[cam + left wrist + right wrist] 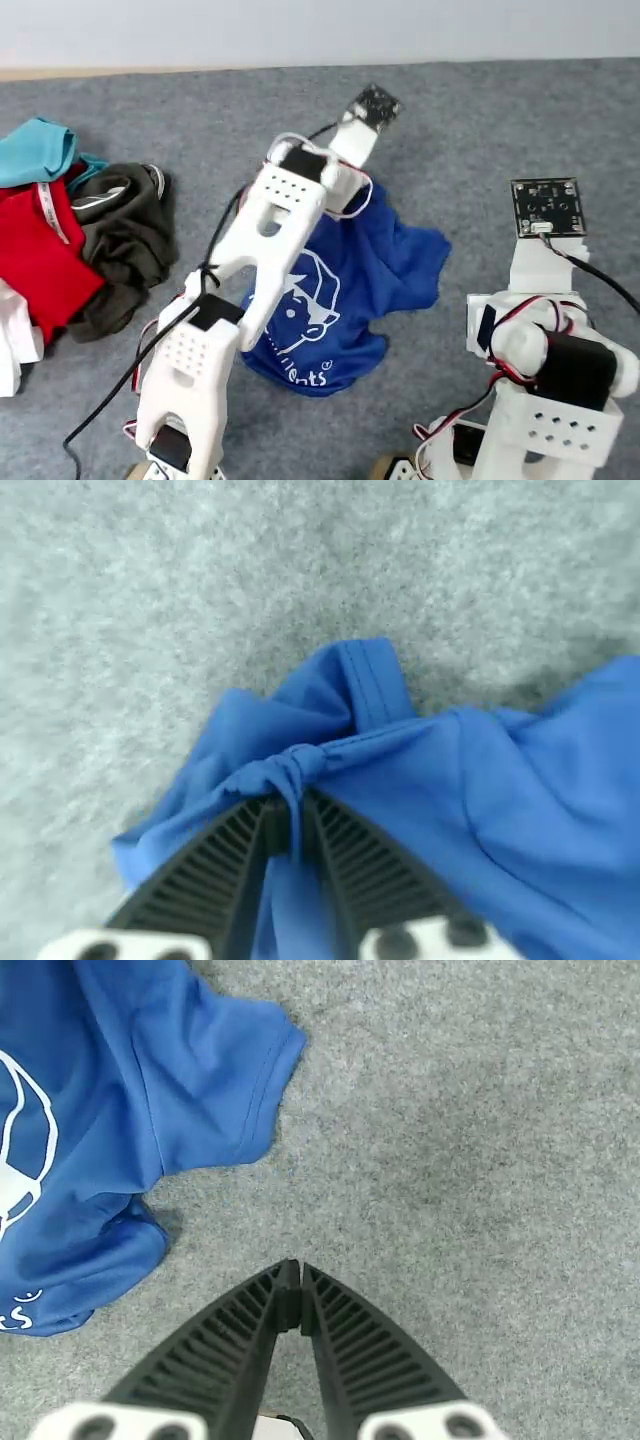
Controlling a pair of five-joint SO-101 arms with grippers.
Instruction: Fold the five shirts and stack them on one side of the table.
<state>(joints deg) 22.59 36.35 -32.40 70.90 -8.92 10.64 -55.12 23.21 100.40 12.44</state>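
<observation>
Blue shirt (400, 260), white-printed, is pinched by left pincer (293, 810).

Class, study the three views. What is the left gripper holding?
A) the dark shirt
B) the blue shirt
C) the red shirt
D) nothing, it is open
B: in the left wrist view the left gripper is shut on a gathered fold of the blue shirt, with the cloth bunched at its tip.
</observation>
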